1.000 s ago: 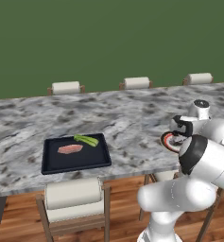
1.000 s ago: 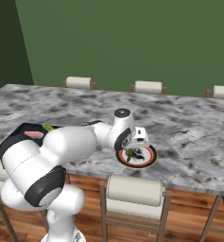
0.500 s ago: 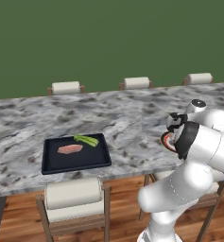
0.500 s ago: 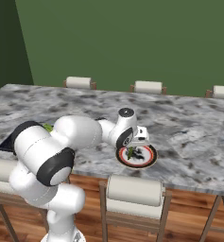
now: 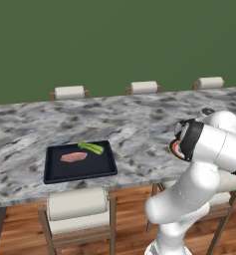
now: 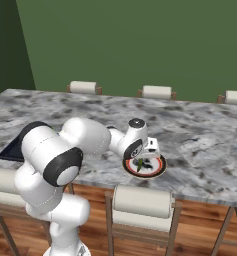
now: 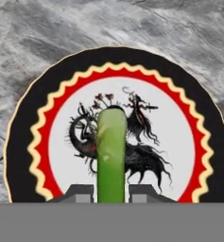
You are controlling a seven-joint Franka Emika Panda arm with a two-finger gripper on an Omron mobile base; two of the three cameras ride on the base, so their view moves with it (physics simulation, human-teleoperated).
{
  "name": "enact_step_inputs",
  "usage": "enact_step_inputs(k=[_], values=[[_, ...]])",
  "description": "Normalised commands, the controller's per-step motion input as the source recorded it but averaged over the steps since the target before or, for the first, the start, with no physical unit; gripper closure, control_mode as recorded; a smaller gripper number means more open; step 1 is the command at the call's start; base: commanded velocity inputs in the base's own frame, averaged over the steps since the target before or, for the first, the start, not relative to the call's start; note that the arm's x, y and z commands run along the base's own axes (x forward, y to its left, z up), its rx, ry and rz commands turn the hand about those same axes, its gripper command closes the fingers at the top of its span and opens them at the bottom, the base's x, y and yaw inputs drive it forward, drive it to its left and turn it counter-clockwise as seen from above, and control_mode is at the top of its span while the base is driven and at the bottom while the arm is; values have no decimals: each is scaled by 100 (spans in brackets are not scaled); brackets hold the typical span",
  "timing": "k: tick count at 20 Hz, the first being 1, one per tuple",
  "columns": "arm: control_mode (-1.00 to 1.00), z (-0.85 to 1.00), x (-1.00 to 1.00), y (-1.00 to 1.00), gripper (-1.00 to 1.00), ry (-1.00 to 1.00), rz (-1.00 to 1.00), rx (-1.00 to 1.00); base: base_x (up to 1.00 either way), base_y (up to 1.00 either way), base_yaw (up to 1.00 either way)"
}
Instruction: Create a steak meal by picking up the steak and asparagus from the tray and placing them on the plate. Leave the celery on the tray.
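The plate (image 7: 198, 123), with an orange-red rim and a white centre bearing a dark drawing, lies right under my gripper (image 7: 111, 193). The gripper is shut on the asparagus (image 7: 111, 151), a green stalk that sticks out over the plate's centre, and the fingertips (image 7: 78, 193) flank it. From the right base view the gripper (image 6: 149, 150) hovers just above the plate (image 6: 157, 170) near the counter's front edge. The black tray (image 5: 55, 172) sits far to the left. It holds the pink steak (image 5: 73, 157) and the light green celery (image 5: 91, 148).
The grey marble counter (image 5: 134, 124) runs across the scene, with several white-backed chairs (image 5: 77, 206) along both long sides. My own bulky white arm (image 6: 85, 137) stretches along the counter's front edge between the tray and the plate.
The arm's elbow and upper links have swung into a new pose. The gripper has stayed over the plate with the stalk in it. The tray's contents are unchanged.
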Motion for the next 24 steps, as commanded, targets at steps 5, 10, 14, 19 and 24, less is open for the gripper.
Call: enact_step_inputs(k=[5,10,14,19,24], values=[[-100,0,8,-2,-100,0,0,3,0,0,0],[-100,15,0,-1,-100,-1,0,3,0,0,0],[-100,53,-28,3,-100,0,0,0,0,0,0],[-100,53,-44,44,-100,-3,0,-1,0,0,0],[-100,29,-36,92,-100,-14,0,-3,0,0,0]])
